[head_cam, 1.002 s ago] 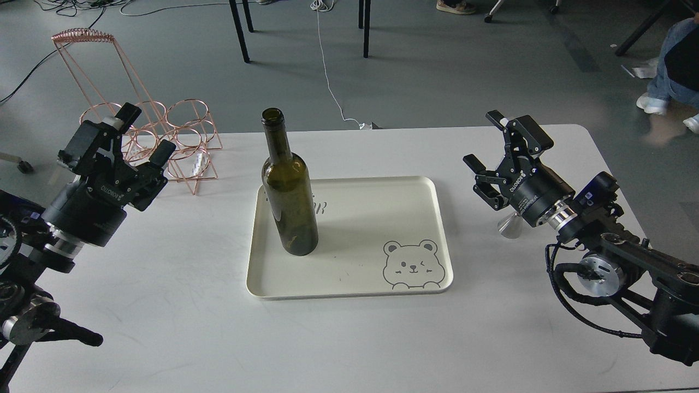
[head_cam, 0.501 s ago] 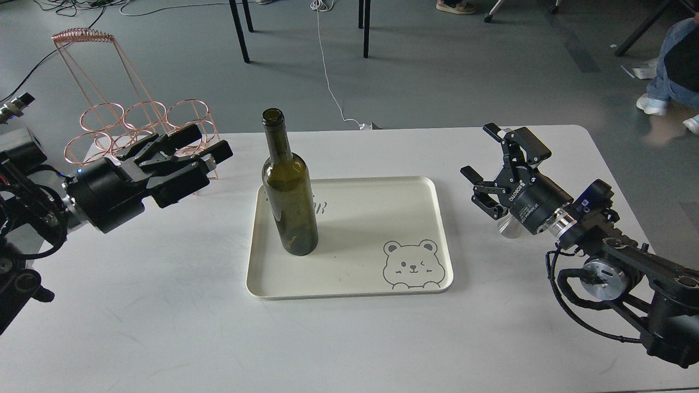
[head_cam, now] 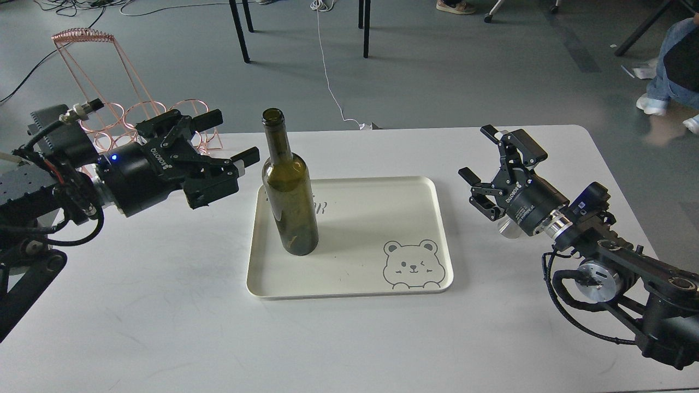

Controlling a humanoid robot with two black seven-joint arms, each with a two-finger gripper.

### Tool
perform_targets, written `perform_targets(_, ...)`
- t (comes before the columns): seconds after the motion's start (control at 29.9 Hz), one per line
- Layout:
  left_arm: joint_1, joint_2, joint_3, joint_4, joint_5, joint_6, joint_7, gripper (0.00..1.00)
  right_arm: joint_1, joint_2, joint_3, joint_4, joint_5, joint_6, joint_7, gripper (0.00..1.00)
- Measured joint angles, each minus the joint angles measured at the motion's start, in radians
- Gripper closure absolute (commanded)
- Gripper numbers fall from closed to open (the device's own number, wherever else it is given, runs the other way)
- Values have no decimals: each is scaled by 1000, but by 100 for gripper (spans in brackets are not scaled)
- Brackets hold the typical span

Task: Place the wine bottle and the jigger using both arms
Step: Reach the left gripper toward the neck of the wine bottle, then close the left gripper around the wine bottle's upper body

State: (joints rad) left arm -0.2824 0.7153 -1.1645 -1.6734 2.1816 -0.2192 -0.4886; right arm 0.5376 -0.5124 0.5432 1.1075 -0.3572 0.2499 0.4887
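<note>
The dark olive-green wine bottle [head_cam: 289,196] stands upright on the left part of a cream tray [head_cam: 371,218] with a bear drawing. My left gripper [head_cam: 229,136] is open and empty, lying sideways just left of the bottle at shoulder height, with its near fingertip [head_cam: 250,155] close to the glass. My right gripper [head_cam: 478,153] is open and empty above the table, right of the tray. The steel jigger [head_cam: 510,229] stands on the table under and behind the right gripper's body, and only its lower cone shows.
A copper wire bottle rack [head_cam: 136,114] stands at the table's back left, behind my left arm. The table's far edge runs just behind the bottle. Chair legs and a seated person's legs [head_cam: 671,71] are on the floor beyond.
My left arm has swung right and turned sideways, bringing its open fingers from beside the rack up to the bottle. My right gripper has stayed about where it was. The bottle has not moved.
</note>
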Motion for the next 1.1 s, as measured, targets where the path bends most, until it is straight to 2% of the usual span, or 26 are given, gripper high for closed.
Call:
perform_targets(0.3, -40, -38, 61, 7, 0, -1, 0, 2, -1, 0, 0, 2, 0, -5, 0, 1)
perform_targets(1.1, -174, -133, 179, 133, 0, -5, 0, 3, -7, -2, 1, 3, 1, -25, 0, 1)
